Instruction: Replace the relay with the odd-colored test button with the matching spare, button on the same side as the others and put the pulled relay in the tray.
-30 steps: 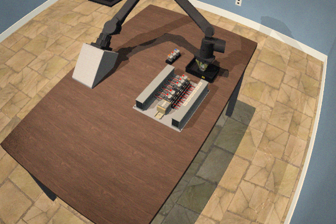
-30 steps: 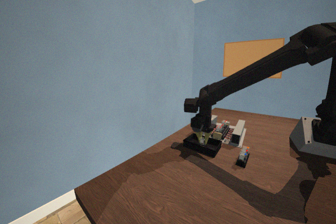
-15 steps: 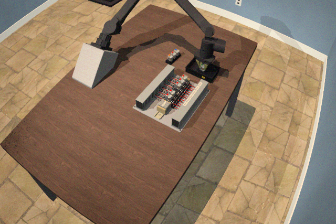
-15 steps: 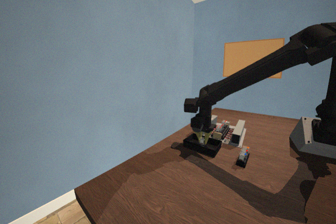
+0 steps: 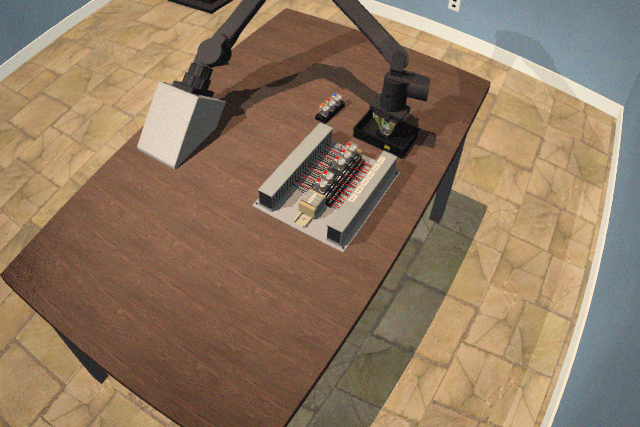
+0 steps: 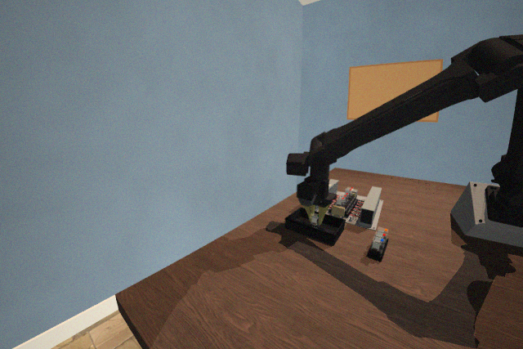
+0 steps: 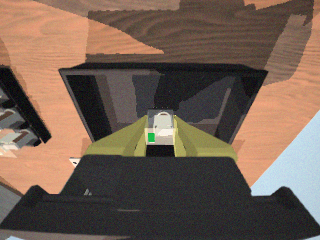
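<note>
My gripper (image 5: pixel 385 129) (image 6: pixel 315 221) (image 7: pixel 160 119) is shut on the relay with the green button (image 7: pixel 151 137), low inside the black tray (image 5: pixel 368 138) (image 6: pixel 333 238) (image 7: pixel 115 68). The relay looks upright; whether its underside touches the tray floor is hidden. The spare holder (image 5: pixel 322 118) (image 6: pixel 375 253) (image 7: pixel 22 105) stands beside the tray with three relays, their buttons orange (image 5: pixel 322 105) (image 6: pixel 386 230), red (image 5: pixel 328 99) (image 6: pixel 383 234) and blue (image 5: pixel 335 94) (image 6: pixel 382 240). In the socket row, several relays (image 5: pixel 320 184) show red buttons, with a dark gap between them that looks like an empty socket.
Two grey wire ducts (image 5: pixel 294 164) (image 5: pixel 361 200) flank the socket row on its mounting plate (image 5: pixel 284 216). A beige end block (image 5: pixel 308 206) stands at one end of the row. The plate lies close to the tray. The table edge runs behind the tray.
</note>
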